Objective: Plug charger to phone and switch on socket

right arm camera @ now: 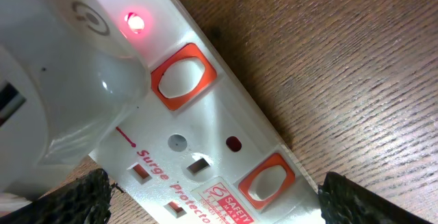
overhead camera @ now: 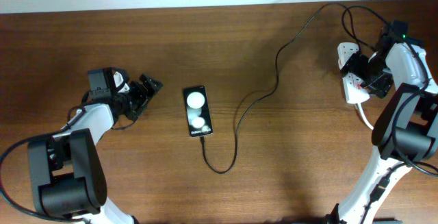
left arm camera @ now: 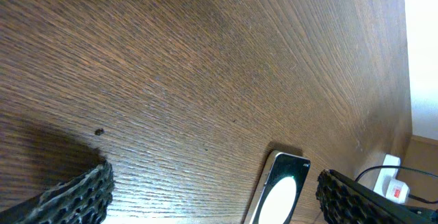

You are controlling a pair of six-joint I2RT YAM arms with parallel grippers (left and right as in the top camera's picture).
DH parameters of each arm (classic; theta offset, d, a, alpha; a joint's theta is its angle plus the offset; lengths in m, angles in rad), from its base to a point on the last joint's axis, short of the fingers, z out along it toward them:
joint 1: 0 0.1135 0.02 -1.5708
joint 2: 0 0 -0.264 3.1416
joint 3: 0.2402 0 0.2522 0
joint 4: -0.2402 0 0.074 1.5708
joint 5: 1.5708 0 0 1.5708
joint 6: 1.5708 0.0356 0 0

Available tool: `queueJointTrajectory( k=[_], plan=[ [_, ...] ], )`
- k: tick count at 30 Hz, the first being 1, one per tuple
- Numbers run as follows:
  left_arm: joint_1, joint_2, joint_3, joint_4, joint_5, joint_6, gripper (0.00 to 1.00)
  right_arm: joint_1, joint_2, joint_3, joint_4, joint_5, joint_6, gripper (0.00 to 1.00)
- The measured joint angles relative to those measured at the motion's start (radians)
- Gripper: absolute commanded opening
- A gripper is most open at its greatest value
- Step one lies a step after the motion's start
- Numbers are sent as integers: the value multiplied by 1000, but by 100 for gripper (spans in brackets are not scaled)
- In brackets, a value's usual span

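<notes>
While the phone lies centred on the worktop, you see the cable meet its near end, then run to the socket at far right, its red lamp lit. Your right fingers hover wide open over the socket, empty; left fingers, equally wide and empty, sit left of the phone.

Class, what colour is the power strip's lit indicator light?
Red; the indicator light shows best in the right wrist view.

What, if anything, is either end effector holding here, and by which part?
Nothing is held. The left end effector stands open beside the phone; the right end effector stands open over the socket.
</notes>
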Motion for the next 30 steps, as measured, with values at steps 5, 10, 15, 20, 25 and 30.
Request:
queueJointTrajectory(
  k=[5,10,15,20,25,30],
  plan=[
    [0,0,0,0,0,0,99,0,0,0,0,0,1,99],
    [0,0,0,-1,0,0,99,0,0,0,0,0,0,99],
    [0,0,0,-1,0,0,99,0,0,0,0,0,0,99],
    [0,0,0,-1,0,0,99,0,0,0,0,0,0,99],
    [0,-29,-11,-25,-26,0,99,0,0,0,0,0,0,99],
    [0,-169,-20,-27,-45,0,99,1,0,0,0,1,-3,99]
  ],
)
